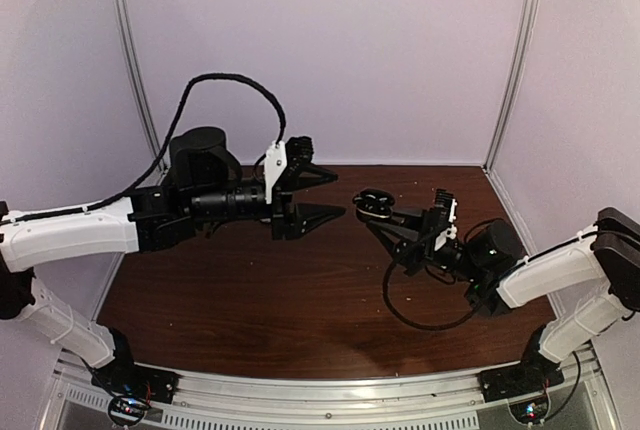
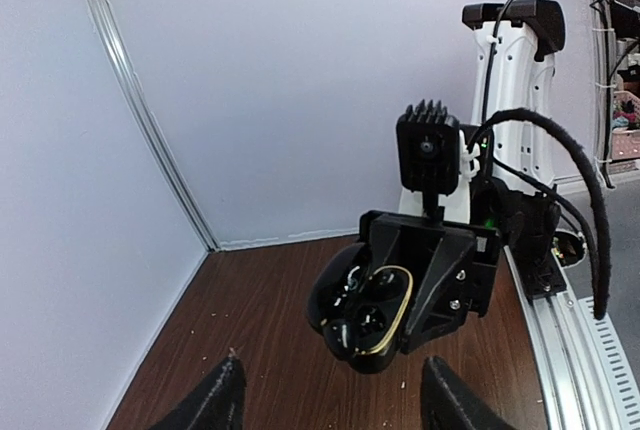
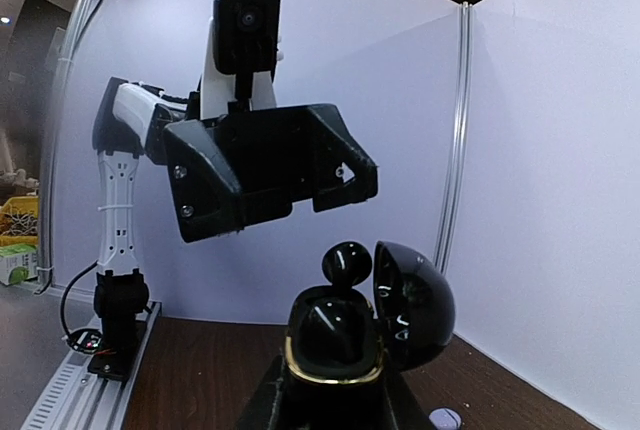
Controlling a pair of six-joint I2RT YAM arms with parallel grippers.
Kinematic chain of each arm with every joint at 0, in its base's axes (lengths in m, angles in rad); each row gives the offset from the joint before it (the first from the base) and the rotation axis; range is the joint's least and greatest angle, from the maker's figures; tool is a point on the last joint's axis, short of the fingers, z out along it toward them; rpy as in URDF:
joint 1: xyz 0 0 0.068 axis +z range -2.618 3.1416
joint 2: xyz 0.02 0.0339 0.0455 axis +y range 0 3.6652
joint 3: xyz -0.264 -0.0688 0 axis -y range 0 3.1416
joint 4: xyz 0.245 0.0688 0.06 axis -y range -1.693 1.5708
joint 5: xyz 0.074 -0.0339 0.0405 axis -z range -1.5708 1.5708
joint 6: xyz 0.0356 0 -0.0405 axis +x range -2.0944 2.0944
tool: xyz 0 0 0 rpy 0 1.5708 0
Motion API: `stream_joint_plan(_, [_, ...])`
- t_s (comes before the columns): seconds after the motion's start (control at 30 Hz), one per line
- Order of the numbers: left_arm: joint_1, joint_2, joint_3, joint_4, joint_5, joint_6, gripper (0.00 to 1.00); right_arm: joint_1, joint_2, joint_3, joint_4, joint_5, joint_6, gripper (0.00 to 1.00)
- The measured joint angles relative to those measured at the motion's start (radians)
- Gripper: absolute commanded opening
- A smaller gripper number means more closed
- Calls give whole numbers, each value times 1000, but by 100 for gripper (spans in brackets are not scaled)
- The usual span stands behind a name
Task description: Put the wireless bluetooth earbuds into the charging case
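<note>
My right gripper (image 1: 392, 218) is shut on a black charging case (image 1: 374, 202) with a gold rim and holds it above the table. In the right wrist view the case (image 3: 335, 335) sits between my fingers with its lid (image 3: 412, 305) open to the right. One black earbud (image 3: 347, 263) sticks up out of the case mouth. The left wrist view shows the case (image 2: 372, 315) open towards it, with that bud (image 2: 342, 335) at its lower edge. My left gripper (image 1: 338, 193) is open and empty, just left of the case. No other earbud shows clearly.
A small pale round thing (image 3: 445, 417) lies on the brown table (image 1: 250, 290) left of the middle. Crumb-like specks dot the table. White walls enclose the back and sides. The left gripper (image 3: 265, 165) hangs above the case in the right wrist view.
</note>
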Motion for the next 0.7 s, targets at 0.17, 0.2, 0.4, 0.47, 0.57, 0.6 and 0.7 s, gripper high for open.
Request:
stream_joint_plan(0.17, [52,-39,1,-69,75,61,64,0,-51,1,-84,-83,5,0])
stream_joint_plan(0.2, [61,-40,2,-87,92,77,64,0,-66,5,-113,-111,8,0])
stream_joint_plan(0.4, [72,-40,2,-179,186,172,67,0,-122,77,-274,-268,30,0])
stream_joint_plan(0.47, [72,-40,2,-189,228,199,67,0,-129,97,-306,-310,44,0])
stream_joint_plan(0.57, [72,-39,5,-213,291,234,67,0,-130,99,-329,-360,72,0])
stream_joint_plan(0.6, [72,-39,8,-221,307,241,67,0,-129,99,-333,-372,79,0])
stream_joint_plan(0.7, [72,-39,14,-231,357,259,67,2,-128,99,-344,-406,98,0])
